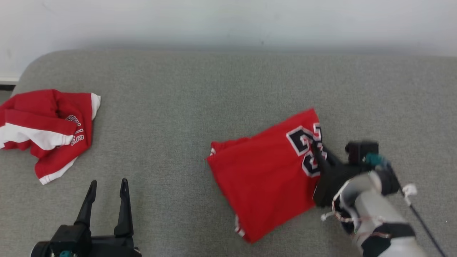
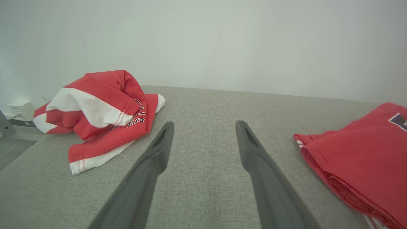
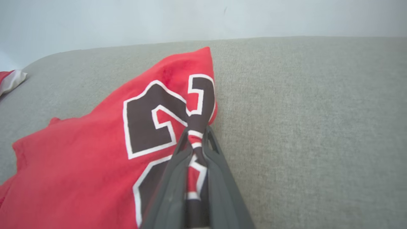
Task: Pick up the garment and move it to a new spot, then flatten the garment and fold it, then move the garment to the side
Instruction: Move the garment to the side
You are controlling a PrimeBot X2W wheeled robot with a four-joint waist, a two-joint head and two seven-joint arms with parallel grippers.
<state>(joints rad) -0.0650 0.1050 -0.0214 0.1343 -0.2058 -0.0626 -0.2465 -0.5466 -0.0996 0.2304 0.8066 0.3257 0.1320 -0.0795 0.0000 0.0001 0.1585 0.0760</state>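
Note:
A folded red jersey with black-and-white numerals lies on the grey cushion right of centre, also seen as red cloth in the left wrist view. My right gripper is shut on the jersey's right edge by the numerals; in the right wrist view the fingers pinch the printed cloth between them. My left gripper stands open at the lower left, its fingers apart over bare cushion with nothing between them.
A second red-and-white garment lies crumpled at the cushion's far left, also the crumpled garment in the left wrist view. The grey cushion runs back to a pale wall. Its left corner is rounded.

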